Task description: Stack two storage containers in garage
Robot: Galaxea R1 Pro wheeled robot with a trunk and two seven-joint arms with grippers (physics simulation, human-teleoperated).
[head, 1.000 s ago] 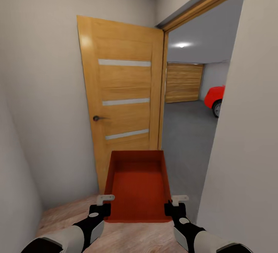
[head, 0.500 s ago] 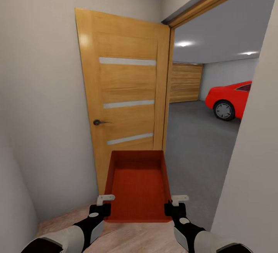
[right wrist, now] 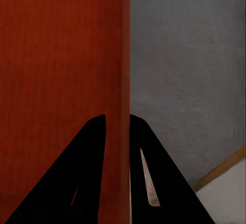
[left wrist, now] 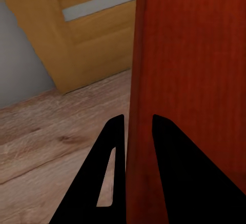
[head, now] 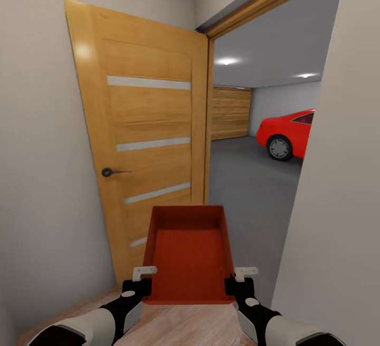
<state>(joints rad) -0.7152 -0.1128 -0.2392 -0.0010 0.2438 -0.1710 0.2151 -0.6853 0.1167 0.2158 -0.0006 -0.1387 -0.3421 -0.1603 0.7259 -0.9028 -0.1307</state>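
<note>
At doorway, both grippers' fingers (left wrist: 110, 147) pinch storage container (head: 189, 253) walls.

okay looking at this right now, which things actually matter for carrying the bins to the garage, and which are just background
Part of the job:
- storage container, held by its side walls
- left gripper and right gripper, each clamped on a wall
- garage floor, grey concrete beyond the doorway

Just background:
- open wooden door with its handle
- red car
- wooden garage door
- wood plank flooring
</note>
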